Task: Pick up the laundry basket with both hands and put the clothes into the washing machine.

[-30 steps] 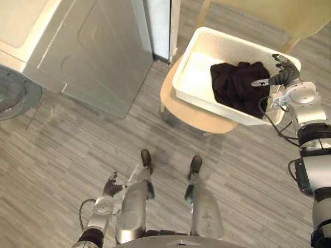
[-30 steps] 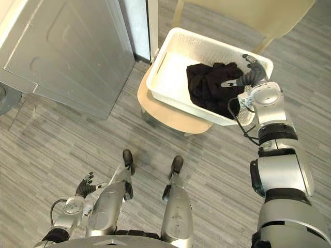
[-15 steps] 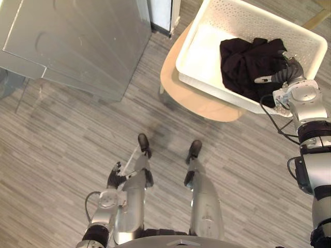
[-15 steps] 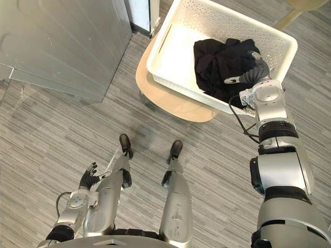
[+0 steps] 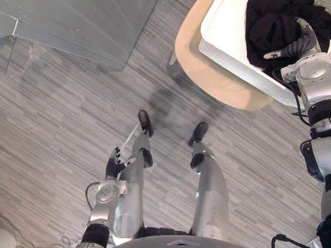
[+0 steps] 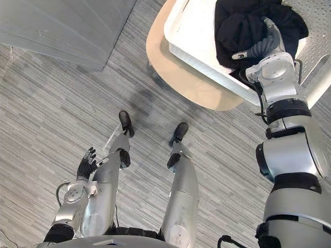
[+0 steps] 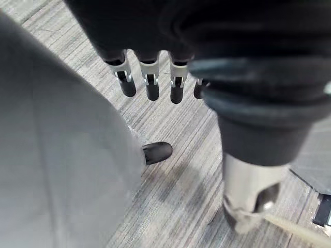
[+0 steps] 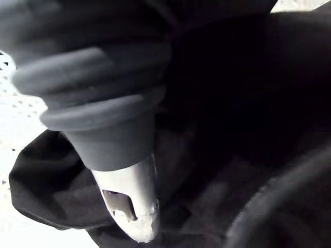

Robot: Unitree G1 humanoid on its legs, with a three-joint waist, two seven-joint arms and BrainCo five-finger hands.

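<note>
Laundry basket (image 5: 227, 39) is the farthest task item in your view, so read the scene outward from the robot.

1. Nearest to you, the left hand (image 5: 113, 166) hangs low beside the robot's left side, above the grey wood-pattern floor (image 5: 62, 119). In the left wrist view its fingers (image 7: 151, 87) are straight, loosely spread, and hold nothing.
2. Farther out, a round wooden stand (image 5: 217, 77) sits on the floor ahead and to the right.
3. The white, perforated basket rests on that stand, with its near wall overhanging the stand's right part.
4. The dark clothes (image 5: 271, 26) lie bunched inside the basket, toward its right end.
5. The right hand (image 6: 260, 49) reaches over the near wall of the basket and lies on the clothes, touching them. You cannot tell whether this hand grips the cloth.
6. At far left, a grey appliance panel (image 5: 77, 23) stands well apart from the basket.
</note>
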